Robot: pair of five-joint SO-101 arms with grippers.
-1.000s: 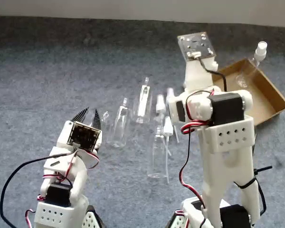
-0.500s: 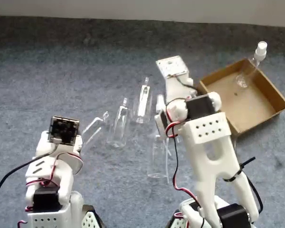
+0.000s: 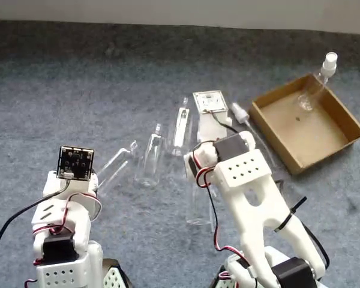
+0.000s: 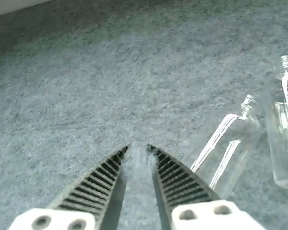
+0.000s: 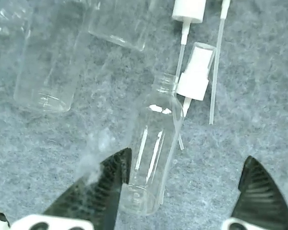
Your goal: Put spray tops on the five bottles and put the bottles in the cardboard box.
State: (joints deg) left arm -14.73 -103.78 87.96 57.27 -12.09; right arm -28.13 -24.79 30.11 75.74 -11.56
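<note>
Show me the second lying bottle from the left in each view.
High view: second bottle left of centre, beside leftmost bottle.
Left wrist view: second bottle past leftmost bottle, cut off.
Right wrist view: second bottle beside fourth bottle by spray tops.
Shared landmark: grey carpet.

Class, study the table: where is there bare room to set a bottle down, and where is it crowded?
Free: the carpet left of and beyond the loose bottles, and the box floor, apart from the capped bottle leaning at its far corner. Crowded: the middle, where bottles and spray tops lie close together.
</note>
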